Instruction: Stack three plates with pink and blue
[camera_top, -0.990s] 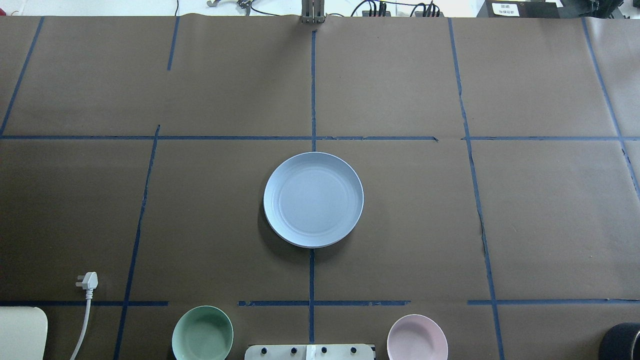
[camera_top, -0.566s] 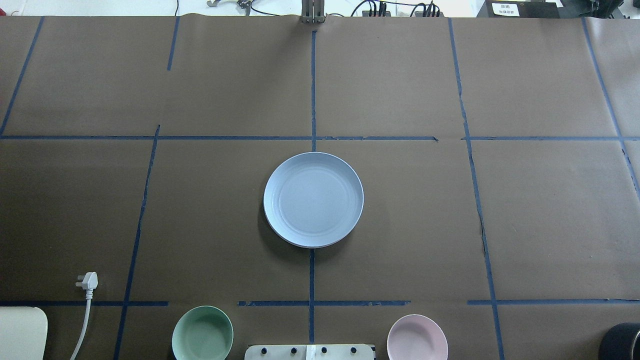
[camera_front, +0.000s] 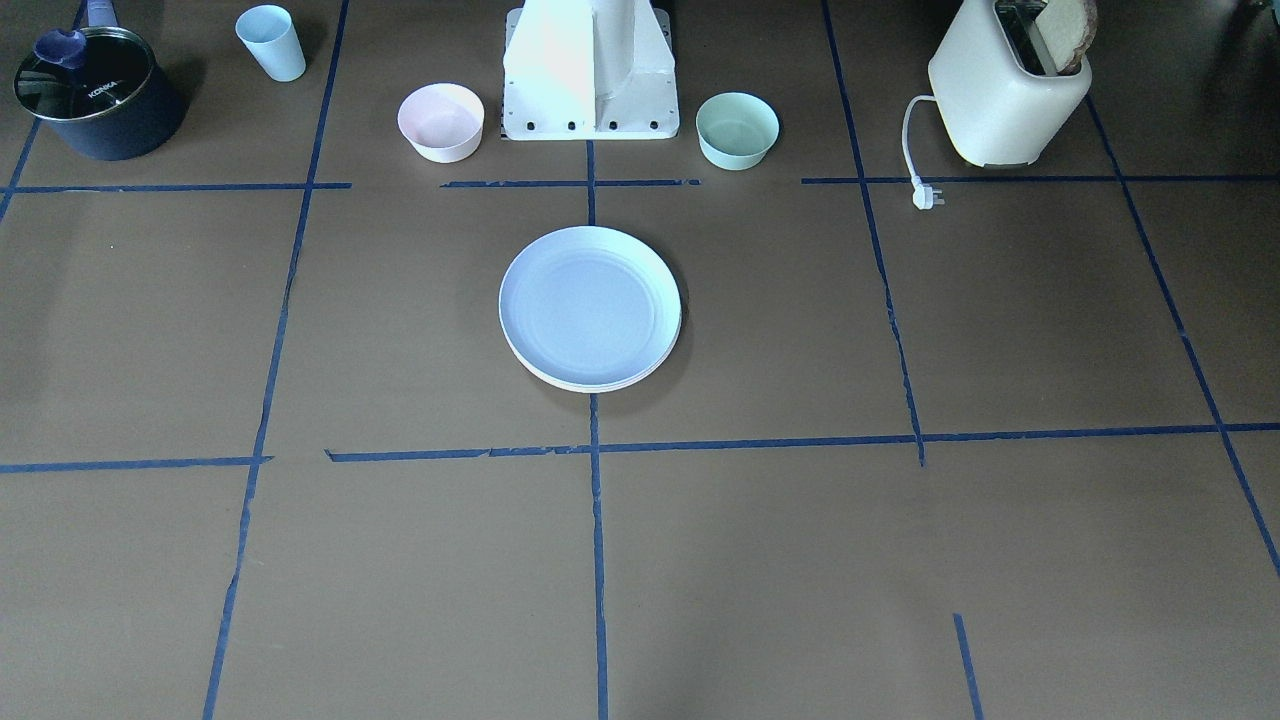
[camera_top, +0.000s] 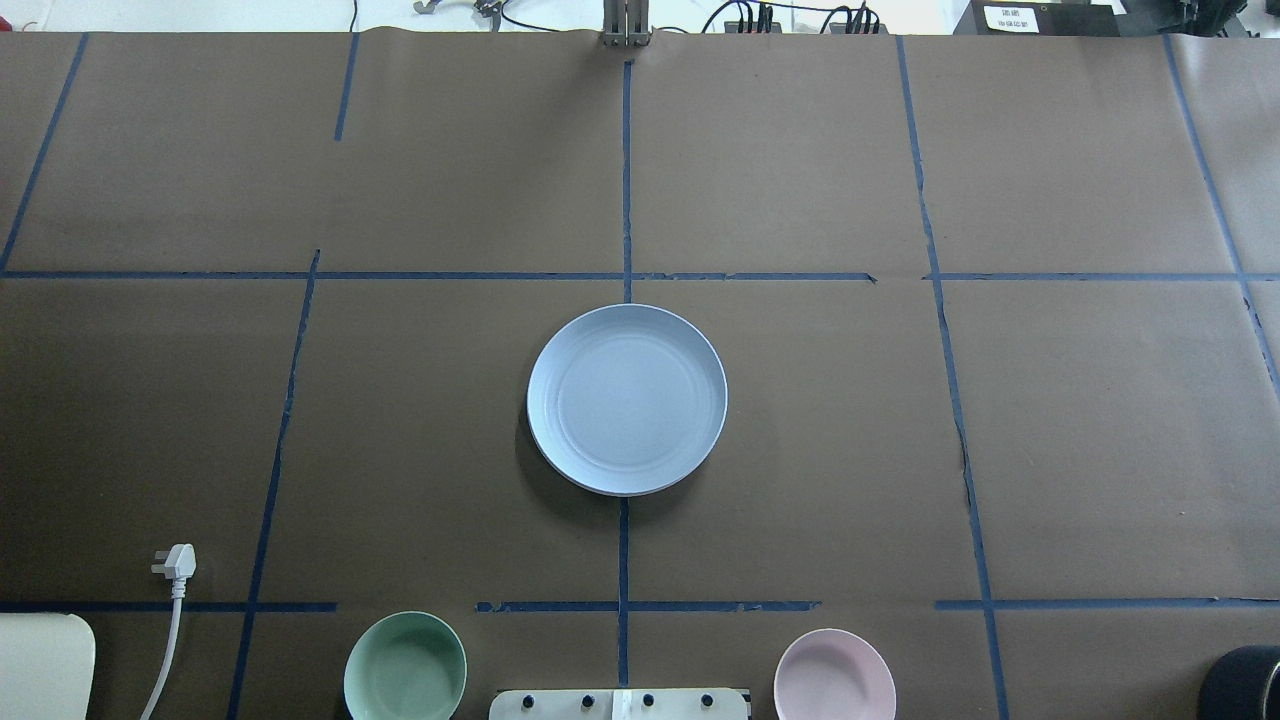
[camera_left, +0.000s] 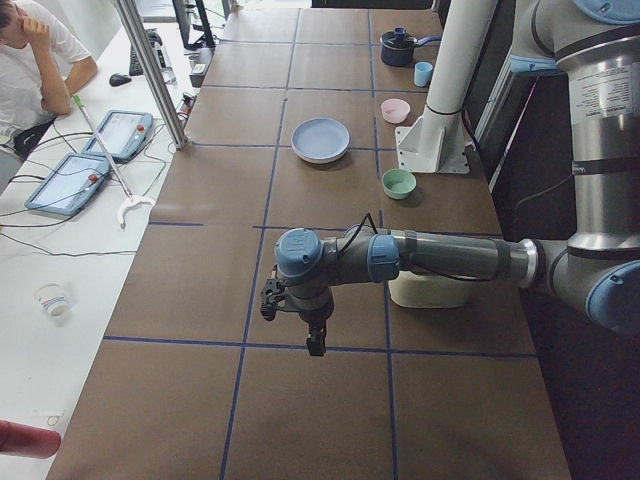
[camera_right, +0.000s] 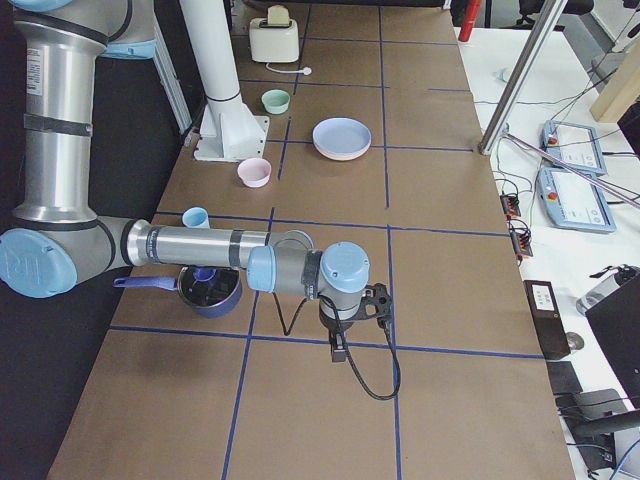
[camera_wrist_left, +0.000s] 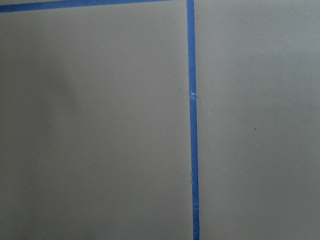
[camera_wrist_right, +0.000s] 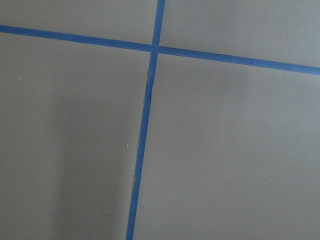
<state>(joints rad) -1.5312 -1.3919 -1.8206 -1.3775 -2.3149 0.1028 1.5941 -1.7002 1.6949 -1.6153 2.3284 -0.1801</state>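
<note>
Left gripper (camera_left: 314, 346) hovers over table (camera_left: 200, 260) — blue plate (camera_left: 321, 140) lies well apart.

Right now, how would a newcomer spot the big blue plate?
Find the white robot base at the brown table's edge and follow the blue tape line out. The light blue round matte plate lies across that line, far wider and flatter than the small pink bowl and mint-green bowl beside the base.

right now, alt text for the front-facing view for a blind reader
A light blue plate tops a low stack at the centre of a brown table gridded with blue tape. Along the far edge: pot, blue cup, pink bowl, robot base, green bowl, toaster.
</note>
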